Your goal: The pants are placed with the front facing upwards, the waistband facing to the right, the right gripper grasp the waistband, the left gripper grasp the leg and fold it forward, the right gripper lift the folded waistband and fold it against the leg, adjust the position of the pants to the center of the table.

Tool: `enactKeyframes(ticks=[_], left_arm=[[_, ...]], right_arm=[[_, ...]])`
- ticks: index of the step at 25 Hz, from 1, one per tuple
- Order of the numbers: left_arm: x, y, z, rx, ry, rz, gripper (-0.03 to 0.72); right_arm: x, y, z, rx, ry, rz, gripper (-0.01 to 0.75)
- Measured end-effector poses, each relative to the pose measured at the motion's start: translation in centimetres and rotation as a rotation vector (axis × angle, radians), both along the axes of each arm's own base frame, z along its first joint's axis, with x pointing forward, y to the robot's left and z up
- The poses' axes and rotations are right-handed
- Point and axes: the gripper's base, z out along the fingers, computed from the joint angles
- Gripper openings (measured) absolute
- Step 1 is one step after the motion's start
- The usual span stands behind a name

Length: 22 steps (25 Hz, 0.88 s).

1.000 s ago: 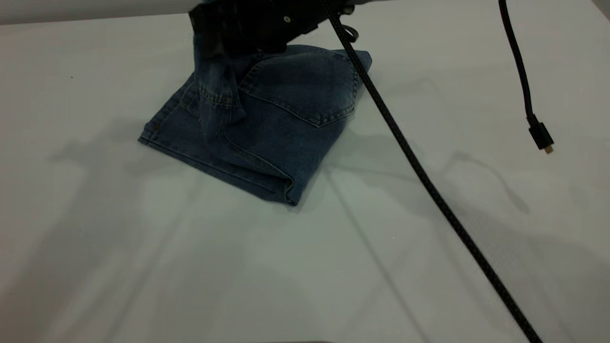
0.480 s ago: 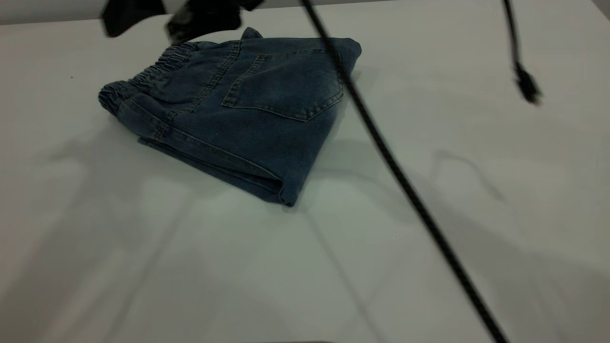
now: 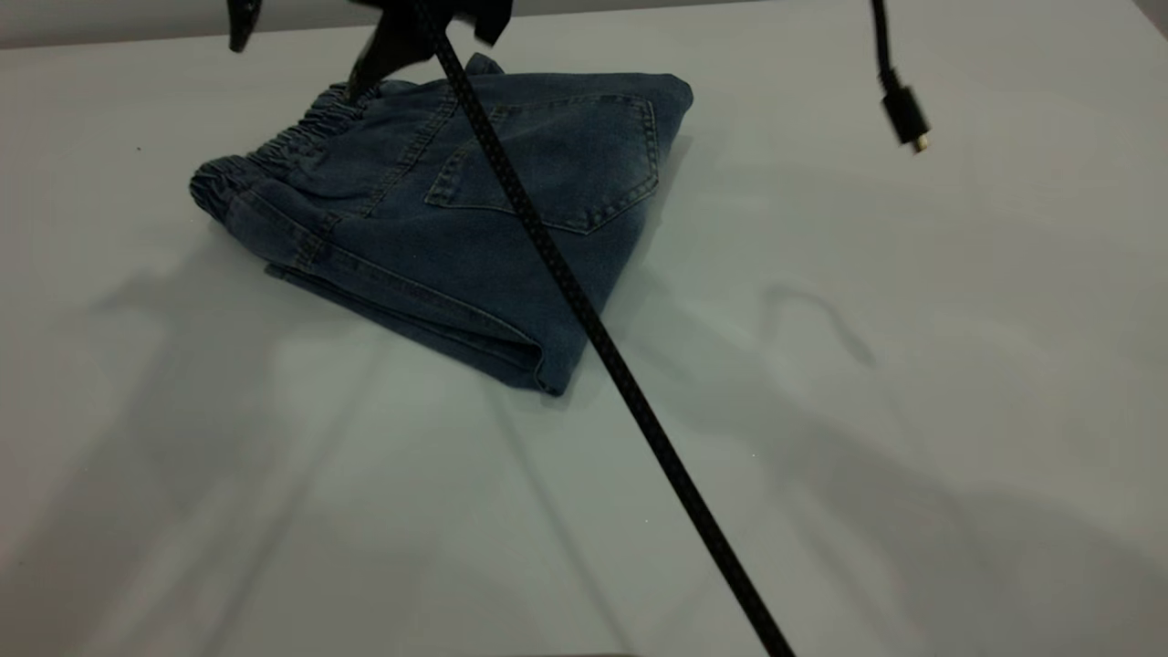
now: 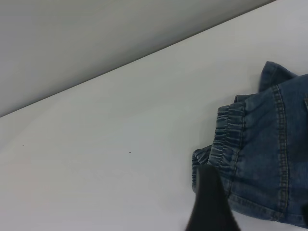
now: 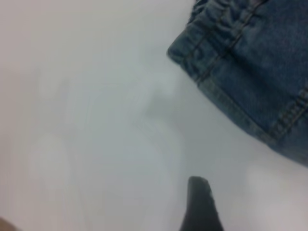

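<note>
The pants [image 3: 474,210] lie folded on the table [image 3: 821,411], a back pocket on top. The ruffled waistband [image 3: 283,146] runs along their left end and rests on the fold. Two black fingers of the right gripper [image 3: 310,36] hang apart at the top edge, just above the waistband's far end, holding nothing. In the right wrist view one finger [image 5: 199,207] is over bare table beside the waistband [image 5: 216,24]. The left gripper [image 4: 257,211] is open above the waistband [image 4: 226,134], with denim and bare table behind its one clear finger [image 4: 209,202].
A thick braided black cable [image 3: 584,319] slants from the raised fingers across the pants to the front edge. A second thin cable with a plug [image 3: 903,114] dangles at the upper right. A grey wall [image 4: 96,38] lies past the table edge.
Earlier a gripper held the waistband raised over the pants. The waistband now lies flat to the left, let go, and the fingers stand apart above it. Both cables swung left.
</note>
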Motion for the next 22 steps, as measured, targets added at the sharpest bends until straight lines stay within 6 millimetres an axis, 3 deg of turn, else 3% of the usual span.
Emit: enactKeyframes(ticks=[6, 12, 22], left_arm=[[0.0, 0.0, 0.0, -0.007, 0.004, 0.000, 0.442], [-0.1, -0.2, -0.1, -0.040, 0.022, 0.000, 0.442], [-0.2, -0.2, -0.3, -0.028, 0.041, -0.001, 0.442]], right_arm=[[1.6, 1.4, -5.2, 0.005, 0.158, -0.122, 0.391], [2.7, 0.4, -10.3, -0.035, 0.336, -0.274, 0.384], [2.1, -1.0, -11.8, -0.276, 0.326, -0.258, 0.381]])
